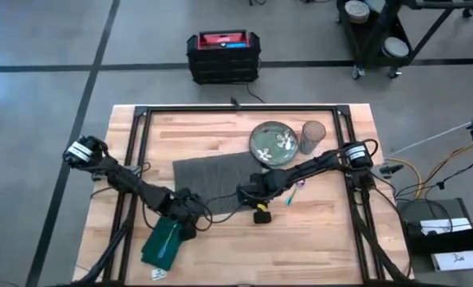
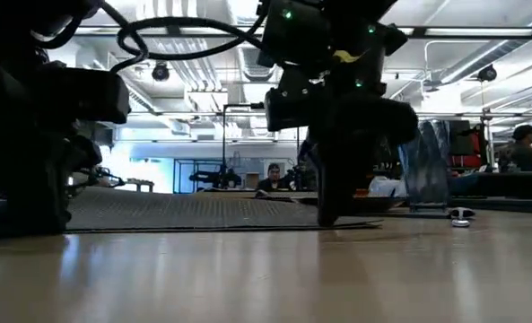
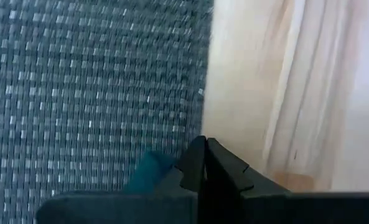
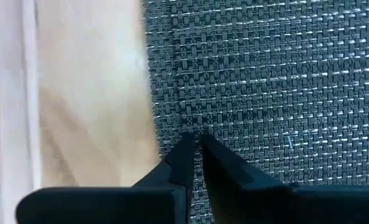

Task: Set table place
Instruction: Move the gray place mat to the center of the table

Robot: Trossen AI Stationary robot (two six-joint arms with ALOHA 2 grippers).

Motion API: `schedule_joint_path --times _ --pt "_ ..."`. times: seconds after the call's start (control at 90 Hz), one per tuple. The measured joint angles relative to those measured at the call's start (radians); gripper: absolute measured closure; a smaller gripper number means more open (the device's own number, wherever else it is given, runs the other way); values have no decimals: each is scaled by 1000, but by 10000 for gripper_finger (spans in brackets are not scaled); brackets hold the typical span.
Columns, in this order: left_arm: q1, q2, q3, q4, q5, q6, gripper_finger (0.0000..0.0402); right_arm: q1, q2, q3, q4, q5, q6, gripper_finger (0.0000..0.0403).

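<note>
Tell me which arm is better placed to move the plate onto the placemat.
Probably right. The right gripper sits at the placemat's right edge, nearer the plate; the left gripper is at its left corner, beside the napkin.

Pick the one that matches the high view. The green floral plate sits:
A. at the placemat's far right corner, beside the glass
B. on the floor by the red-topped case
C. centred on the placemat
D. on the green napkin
A: the plate lies at the far right corner of the dark grey placemat, with the glass just to its right, well away from the green napkin.
</note>
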Motion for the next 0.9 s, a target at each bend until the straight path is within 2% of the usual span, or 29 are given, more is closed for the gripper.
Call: schedule_joint_path --times 0.656,0.811,0.9 --pt "-74 -53 -1 -239 8 -111 402 17 -5 -2 35 -3 -2 384" --pt "-90 -101 -4 -283 24 -143 401 17 -9 -3 40 -3 -2 384" --pt "-92 -141 2 -275 -6 -158 402 17 -9 1 41 -2 -3 384"
